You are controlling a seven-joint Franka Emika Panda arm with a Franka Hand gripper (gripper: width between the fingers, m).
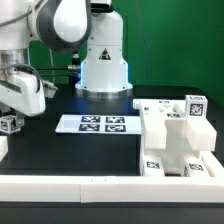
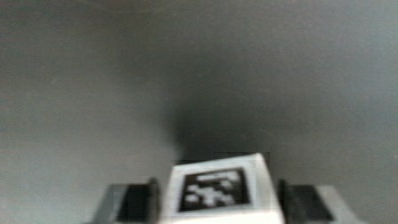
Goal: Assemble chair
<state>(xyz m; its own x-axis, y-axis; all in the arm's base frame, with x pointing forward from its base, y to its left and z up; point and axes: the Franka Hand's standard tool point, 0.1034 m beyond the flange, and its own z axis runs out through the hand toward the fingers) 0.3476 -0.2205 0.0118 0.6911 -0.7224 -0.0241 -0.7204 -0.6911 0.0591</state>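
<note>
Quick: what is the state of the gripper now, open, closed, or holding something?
Gripper: its fingers stand on both sides of a small tagged white chair part; whether they already grip it cannot be told.

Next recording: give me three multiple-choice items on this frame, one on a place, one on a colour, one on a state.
1. Where is the gripper in the exterior view?
A. at that view's left edge
B. over the marker board
C. above the parts pile

2. What colour is the table?
A. white
B. black
C. green

3. What sits between the fingers in the wrist view?
A. nothing
B. a tagged white part
C. a black screw

Answers: 1 A, the arm ends at the left edge; 2 B, the surface is dark; 3 B, a tag fills the gap.
</note>
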